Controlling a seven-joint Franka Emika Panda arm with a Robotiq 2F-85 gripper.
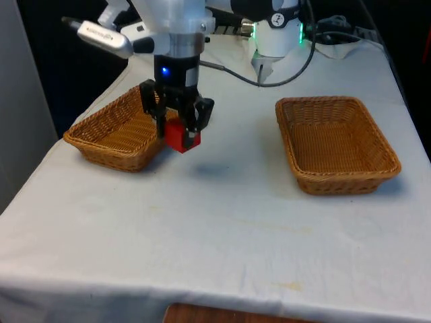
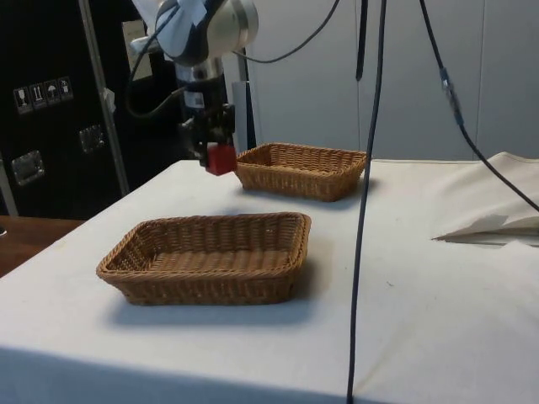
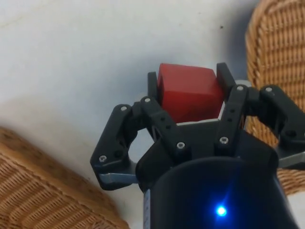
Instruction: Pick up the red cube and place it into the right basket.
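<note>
One red cube (image 1: 182,136), clamped between the two fingers of the black gripper (image 1: 180,128) and held clear of the white cloth (image 1: 222,229), just beside the basket on the front view's left (image 1: 114,138). Two wicker baskets in all, both without contents; the second, the basket on the front view's right (image 1: 335,142), well apart across bare cloth.

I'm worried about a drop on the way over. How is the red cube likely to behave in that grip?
The red cube looks rigid, its flat faces keeping shape between the gripper fingers, so it likely stays put. It hangs clear above the white cloth, which suggests it is light. If released, flat sides should stop it rolling far.
</note>
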